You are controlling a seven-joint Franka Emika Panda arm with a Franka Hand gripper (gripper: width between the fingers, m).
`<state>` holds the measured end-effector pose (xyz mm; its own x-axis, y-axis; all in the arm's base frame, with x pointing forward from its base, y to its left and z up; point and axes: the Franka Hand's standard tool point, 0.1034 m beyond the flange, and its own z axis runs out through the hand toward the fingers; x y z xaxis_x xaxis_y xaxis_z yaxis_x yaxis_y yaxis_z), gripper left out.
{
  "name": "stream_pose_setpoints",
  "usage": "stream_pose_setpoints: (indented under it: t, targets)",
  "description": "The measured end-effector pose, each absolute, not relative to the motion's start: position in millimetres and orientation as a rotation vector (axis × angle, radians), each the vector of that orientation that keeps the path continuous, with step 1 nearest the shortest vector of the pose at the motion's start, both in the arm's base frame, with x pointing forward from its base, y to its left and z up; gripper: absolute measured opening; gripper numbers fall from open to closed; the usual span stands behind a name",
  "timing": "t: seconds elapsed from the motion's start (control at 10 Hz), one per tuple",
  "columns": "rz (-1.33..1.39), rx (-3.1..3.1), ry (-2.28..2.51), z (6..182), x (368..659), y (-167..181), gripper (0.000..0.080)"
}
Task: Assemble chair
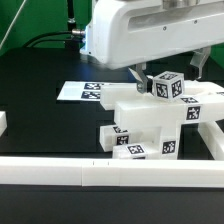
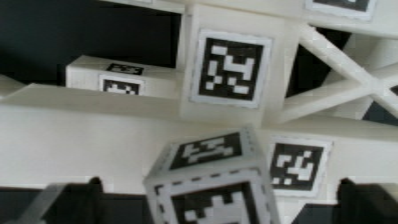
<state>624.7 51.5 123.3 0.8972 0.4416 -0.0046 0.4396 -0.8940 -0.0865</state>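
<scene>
The partly built chair point(image 1: 150, 122) is a cluster of white blocky parts with black-and-white tags, standing right of centre in the exterior view. A cube-ended peg point(image 1: 166, 87) stands upright on top of it. My gripper point(image 1: 166, 78) hangs straight above and straddles the peg's cube. In the wrist view the cube point(image 2: 214, 180) sits between my dark fingers point(image 2: 68, 205), with a gap on each side, so the gripper point(image 2: 217, 208) is open and touches nothing. Beyond the cube lie the X-braced frame point(image 2: 338, 70) and a tagged block point(image 2: 116, 78).
The marker board point(image 1: 82, 90) lies flat on the black table toward the exterior view's left, behind the chair. Long white border rails point(image 1: 100, 176) run along the near edge, and another rail end point(image 1: 3, 123) shows at the far left. Cables trail at the back.
</scene>
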Motion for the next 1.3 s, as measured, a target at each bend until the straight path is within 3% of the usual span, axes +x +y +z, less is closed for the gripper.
stream_pose_setpoints:
  t: [0.1, 0.2, 0.3, 0.7, 1.3]
  targets:
    - [0.032, -2.98, -0.693, 123.4, 625.3, 50.2, 0.0552]
    - [0.032, -2.98, -0.692, 123.3, 625.3, 50.2, 0.037]
    - [0.032, -2.98, -0.692, 123.4, 625.3, 49.9, 0.0283]
    - [0.038, -3.008, -0.557, 123.4, 625.3, 50.1, 0.0284]
    - [0.07, -3.046, 0.297, 123.4, 625.9, 44.4, 0.0284]
